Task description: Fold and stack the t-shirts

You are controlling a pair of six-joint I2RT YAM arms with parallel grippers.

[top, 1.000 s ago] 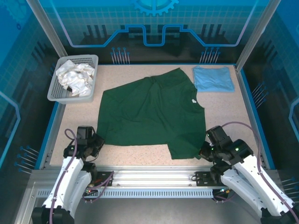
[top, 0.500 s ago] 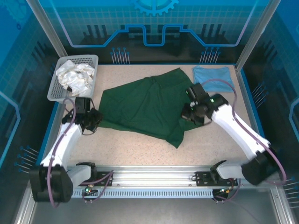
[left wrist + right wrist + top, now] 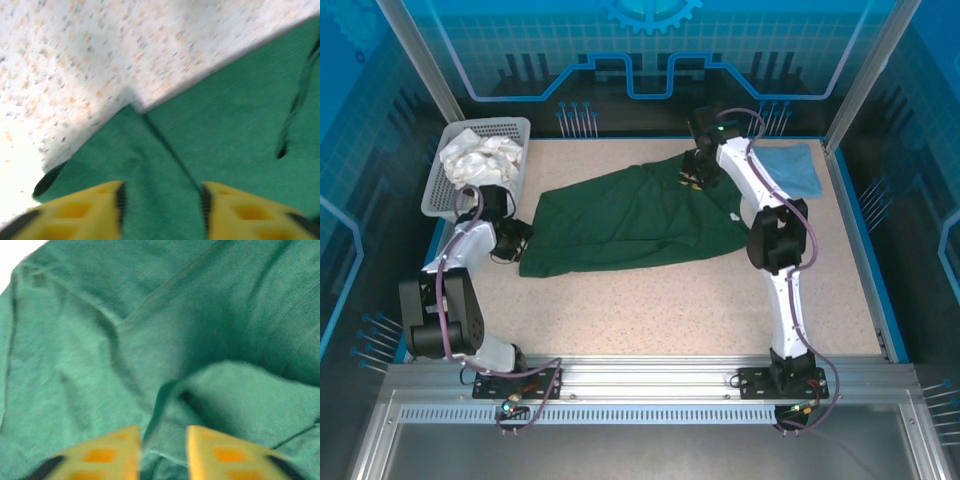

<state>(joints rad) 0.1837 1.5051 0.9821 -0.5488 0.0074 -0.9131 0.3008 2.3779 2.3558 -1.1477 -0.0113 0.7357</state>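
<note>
Hovering the left gripper [image 3: 161, 200] with its yellow fingers [image 3: 85, 210] parted, clamping nothing, over the left edge of the large dark green cloth t-shirt [image 3: 630, 220], near the table's left side. Holding the right gripper [image 3: 162, 442] open as well, low over the same shirt's far edge, with a raised fold of green cloth lying at the gap. Spreading the green shirt across the middle of the table, its small white neck label [image 3: 734, 216] facing up at the right. Resting the folded light blue cloth t-shirt [image 3: 800, 170] in the far right corner, near the green one. Cradling crumpled white cloth [image 3: 480, 160] in the white plastic mesh basket [image 3: 433, 200] at the far left corner. Showing bare speckled beige tabletop [image 3: 650, 310] across the near half, up to the aluminium rail [image 3: 650, 375]. Closing in on the far and side edges with blue panel walls [image 3: 650, 60].
</note>
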